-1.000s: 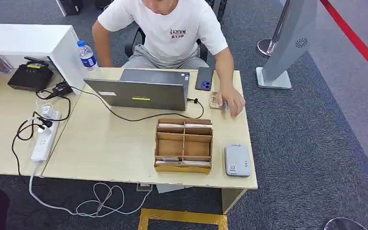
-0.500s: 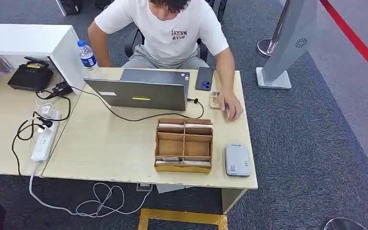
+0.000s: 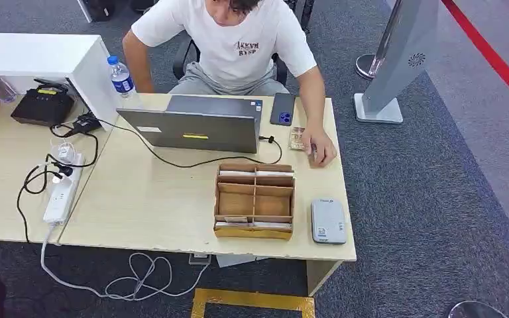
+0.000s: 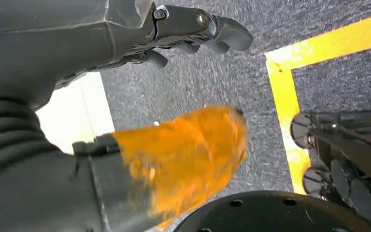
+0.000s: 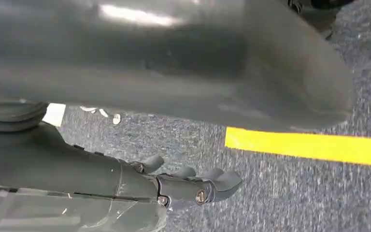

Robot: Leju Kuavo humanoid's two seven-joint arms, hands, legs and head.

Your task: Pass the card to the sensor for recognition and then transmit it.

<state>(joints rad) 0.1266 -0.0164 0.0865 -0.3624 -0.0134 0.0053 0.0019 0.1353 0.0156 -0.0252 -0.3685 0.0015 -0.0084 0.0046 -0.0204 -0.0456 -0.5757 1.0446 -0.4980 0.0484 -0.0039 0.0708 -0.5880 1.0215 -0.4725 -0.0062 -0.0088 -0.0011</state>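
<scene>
Still, both my left hand [image 4: 193,29] and right hand [image 5: 193,186] hung empty, fingers loosely apart, so reaching late risked bumping the person's hand [image 3: 321,151] on the card [image 3: 297,138].

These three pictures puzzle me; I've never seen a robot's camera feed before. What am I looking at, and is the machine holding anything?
The wide picture is the robot's own head view, looking down at a wooden desk. On it lie a laptop, a divided cardboard box and a grey card sensor. A seated person's hand rests on small cards near a phone. The other two pictures come from cameras at the robot's wrists, pointing at the carpet. They show its left hand and right hand, fingers apart, holding nothing.
</scene>
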